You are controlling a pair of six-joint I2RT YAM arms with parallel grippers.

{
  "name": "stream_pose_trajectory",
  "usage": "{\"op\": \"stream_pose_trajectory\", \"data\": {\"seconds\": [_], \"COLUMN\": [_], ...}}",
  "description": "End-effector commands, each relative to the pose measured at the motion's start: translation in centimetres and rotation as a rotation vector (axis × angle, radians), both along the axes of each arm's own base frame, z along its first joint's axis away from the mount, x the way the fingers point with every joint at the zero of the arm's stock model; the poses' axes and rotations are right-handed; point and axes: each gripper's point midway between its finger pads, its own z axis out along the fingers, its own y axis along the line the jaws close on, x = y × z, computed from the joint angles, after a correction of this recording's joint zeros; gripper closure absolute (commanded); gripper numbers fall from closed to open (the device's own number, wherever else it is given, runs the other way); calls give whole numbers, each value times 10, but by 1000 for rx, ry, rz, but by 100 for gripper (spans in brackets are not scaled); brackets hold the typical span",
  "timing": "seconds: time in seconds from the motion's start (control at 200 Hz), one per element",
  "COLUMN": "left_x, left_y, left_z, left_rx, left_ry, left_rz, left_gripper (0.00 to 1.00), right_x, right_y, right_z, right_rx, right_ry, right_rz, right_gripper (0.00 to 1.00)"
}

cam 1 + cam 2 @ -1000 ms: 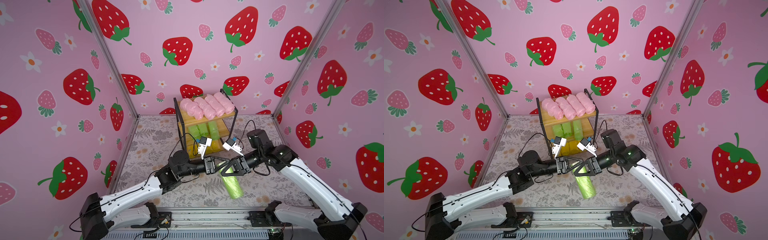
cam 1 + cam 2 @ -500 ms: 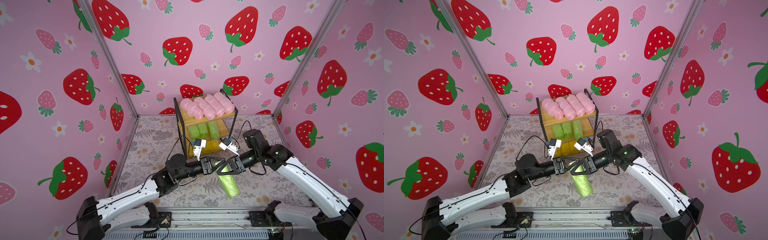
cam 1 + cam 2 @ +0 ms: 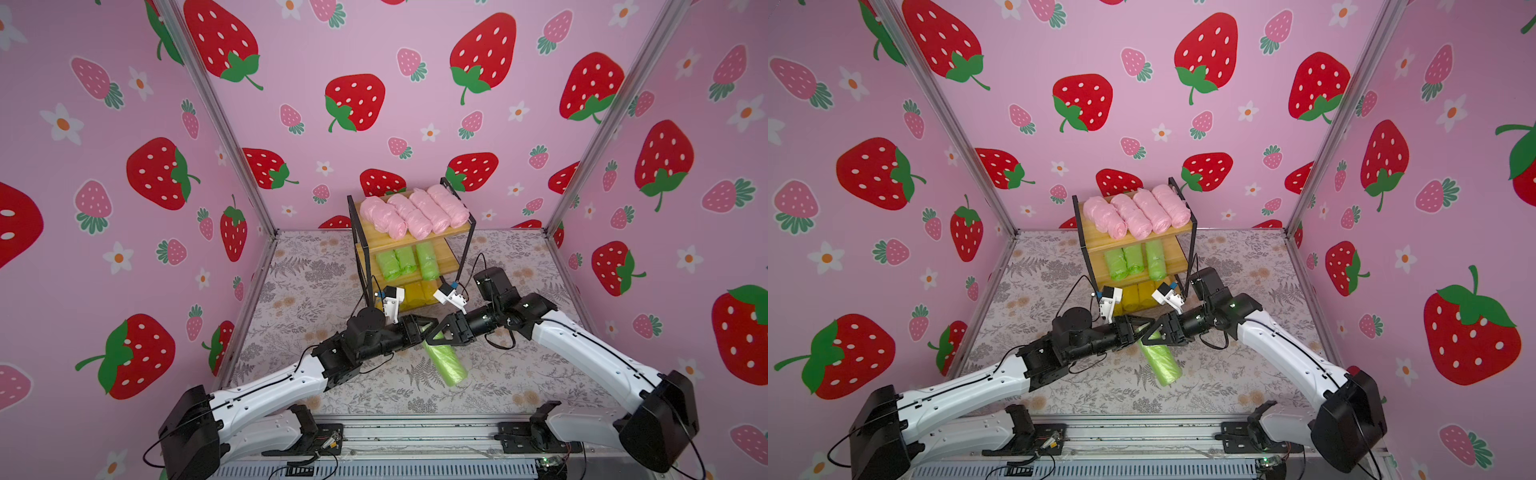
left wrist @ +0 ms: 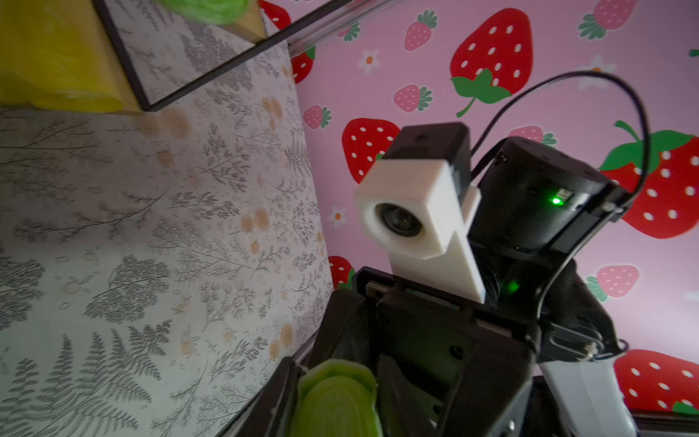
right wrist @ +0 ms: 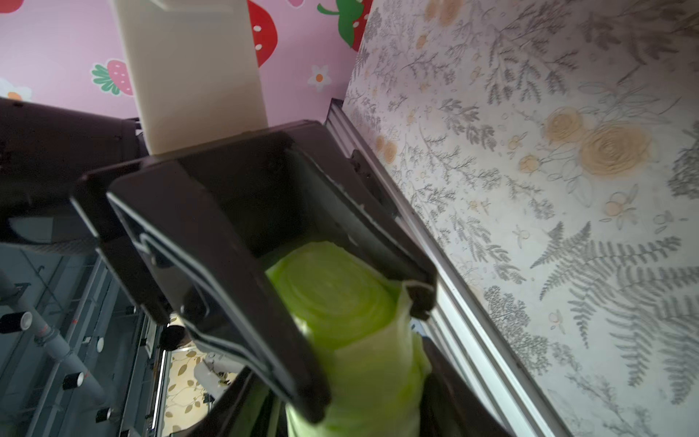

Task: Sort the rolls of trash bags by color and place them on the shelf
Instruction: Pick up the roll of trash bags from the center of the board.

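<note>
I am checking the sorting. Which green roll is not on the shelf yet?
The green roll held over the table, before the shelf; the other three lie on its middle board.

Left arm [image 3: 270,390], right arm [image 3: 582,353] reach inward, tips meeting. Left gripper [image 3: 426,327] jaws clamped on green roll [image 3: 446,365]; right gripper [image 3: 436,333] gap unclear.

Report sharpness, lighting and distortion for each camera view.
Both top views: evenly lit, sharp, shelf crisp, though the wide lens tilts the wall post. Left wrist view: yellow rolls and green roll too close, out of focus; floor mat sharper. Right wrist view: white camera mount and green roll soft, mat edges smeared.
</note>
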Motion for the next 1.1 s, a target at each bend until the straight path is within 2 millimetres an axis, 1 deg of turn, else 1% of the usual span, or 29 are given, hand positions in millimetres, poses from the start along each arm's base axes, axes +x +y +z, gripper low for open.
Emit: {"op": "stream_pose_trajectory", "data": {"seconds": [0.0, 0.06, 0.135, 0.21, 0.295, 0.42, 0.51, 0.525, 0.57, 0.665, 0.745, 0.83, 0.85, 0.865, 0.88, 0.885, 0.89, 0.9, 0.905, 0.92, 0.976, 1.096], "left_x": [-4, 0, 1, 1, 1, 3, 3, 6, 8, 10, 13, 18, 18, 19, 20, 20, 20, 20, 21, 21, 23, 23], "left_y": [3, 5, 5, 5, 6, 12, 20, 23, 28, 42, 56, 74, 78, 81, 83, 85, 85, 87, 88, 91, 100, 113], "left_z": [-50, -72, -93, -106, -109, -98, -84, -81, -73, -59, -49, -38, -37, -36, -35, -34, -34, -34, -33, -32, -30, -23], "left_rx": [126, 172, 217, 246, 260, 270, 265, 269, 260, 248, 220, 171, 158, 149, 139, 135, 130, 125, 121, 110, 75, 12], "left_ry": [65, 94, 123, 140, 145, 120, 91, 78, 60, 37, 25, 20, 21, 24, 24, 23, 23, 25, 26, 27, 35, 46], "left_rz": [-21, -13, -13, -20, -20, 2, 23, 50, 73, 135, 212, 311, 333, 350, 366, 372, 377, 388, 393, 407, 459, 522], "left_gripper": [100, 100, 100, 100, 100, 100, 100, 100, 100, 100, 100, 100, 100, 100, 100, 100, 100, 100, 100, 100, 100, 100], "right_x": [36, 46, 59, 67, 70, 68, 65, 65, 64, 55, 46, 38, 35, 33, 32, 30, 30, 30, 31, 27, 21, 15], "right_y": [-1, -4, -11, -18, -26, -42, -57, -59, -66, -73, -75, -72, -69, -66, -64, -63, -63, -61, -61, -59, -50, -31], "right_z": [-23, -41, -61, -69, -69, -64, -60, -59, -57, -41, -25, -9, -5, -1, 3, 4, 5, 3, 3, 10, 16, 8], "right_rx": [-15, -46, -86, -98, -100, -129, -129, -133, -147, -131, -95, -46, -28, -13, 1, 5, 7, 4, 3, 27, 66, 82], "right_ry": [-53, -43, -21, -6, -12, -3, 41, 43, 36, -6, 0, -13, -22, -32, -50, -50, -53, -57, -55, -80, -102, -87], "right_rz": [-75, -90, -122, -148, -172, -232, -296, -309, -352, -403, -435, -459, -460, -461, -464, -464, -469, -473, -481, -486, -493, -483], "right_gripper": [39, 38, 38, 37, 36, 34, 33, 33, 33, 34, 34, 31, 28, 21, 11, 9, 4, 1, 0, 1, 1, 1]}}
